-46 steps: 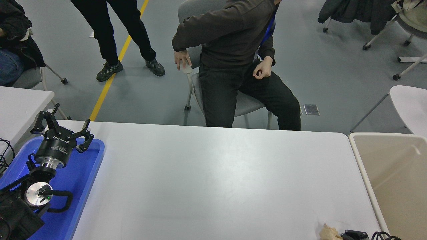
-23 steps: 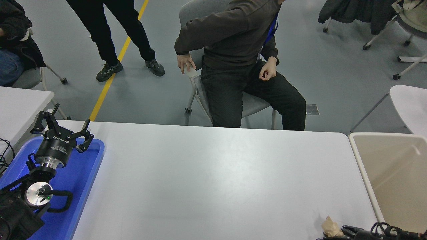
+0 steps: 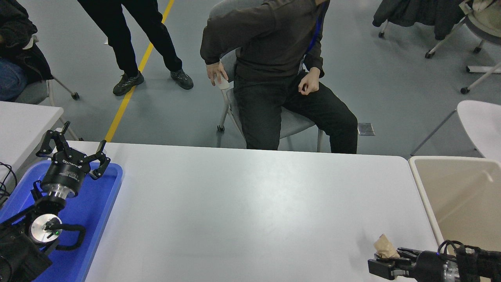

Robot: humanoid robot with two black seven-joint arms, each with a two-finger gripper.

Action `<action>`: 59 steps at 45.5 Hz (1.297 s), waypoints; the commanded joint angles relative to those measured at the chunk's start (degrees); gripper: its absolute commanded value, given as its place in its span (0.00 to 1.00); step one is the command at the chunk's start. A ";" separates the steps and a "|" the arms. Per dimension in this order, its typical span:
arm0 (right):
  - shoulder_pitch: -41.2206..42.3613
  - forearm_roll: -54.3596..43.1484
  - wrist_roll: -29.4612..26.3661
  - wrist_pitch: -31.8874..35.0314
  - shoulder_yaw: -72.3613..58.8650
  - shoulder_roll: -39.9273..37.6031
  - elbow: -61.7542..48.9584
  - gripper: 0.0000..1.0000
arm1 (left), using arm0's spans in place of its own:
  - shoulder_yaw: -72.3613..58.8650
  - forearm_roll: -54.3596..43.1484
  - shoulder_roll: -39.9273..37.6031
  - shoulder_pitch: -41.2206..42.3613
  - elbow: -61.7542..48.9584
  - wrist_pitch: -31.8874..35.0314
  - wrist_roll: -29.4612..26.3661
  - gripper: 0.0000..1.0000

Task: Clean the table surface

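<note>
Across the middle of the head view lies the table surface [image 3: 250, 211], a wide, smooth, matte white-grey top with rounded far corners, showing a soft sheen near its centre and faint smudges. At its lower right corner sits one small crumpled piece of brown paper [image 3: 384, 246]. The right gripper [image 3: 385, 261] comes in low from the right edge, pointing left, its fingers together around the near side of the paper; whether they truly pinch it cannot be told from this angle. One blue tray [image 3: 100, 219] rests on the table's left end, and above it hangs the left gripper [image 3: 72, 150], fingers spread apart and holding nothing, with the left arm parked at the lower left; the tray's visible floor shows only the arm over it. One beige bin [image 3: 462, 196] stands just beside the table's right edge, and what shows of its inside is bare wall and floor. A second, smaller white table [image 3: 23, 125] shows in part at the left edge. Beyond the far edge one person [image 3: 274, 58] in dark clothes sits on a grey chair [image 3: 291, 123], one hand on the chair's side and the other on a thigh. A second person's dark trouser legs [image 3: 133, 39] stand by a yellow floor line [image 3: 133, 82], and a third person shows partly at the upper left corner.
</note>
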 commanded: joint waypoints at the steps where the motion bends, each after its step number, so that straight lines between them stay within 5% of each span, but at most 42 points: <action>1: 4.69 0.75 0.56 0.40 0.08 -5.38 4.20 0.00 | 0.00 0.00 0.00 0.00 0.00 0.00 0.00 1.00; 16: 9.79 1.10 3.46 1.19 0.78 -11.79 8.15 0.00 | 0.00 0.00 0.00 0.00 0.00 0.00 0.00 1.00; 32: 19.02 14.19 3.46 6.37 1.83 -17.07 11.59 0.00 | 0.00 0.00 0.00 0.00 0.00 0.00 0.00 1.00; 59: 19.90 29.84 4.69 7.43 6.67 -17.16 -10.38 0.00 | 0.00 0.00 0.00 0.00 0.00 0.00 0.00 1.00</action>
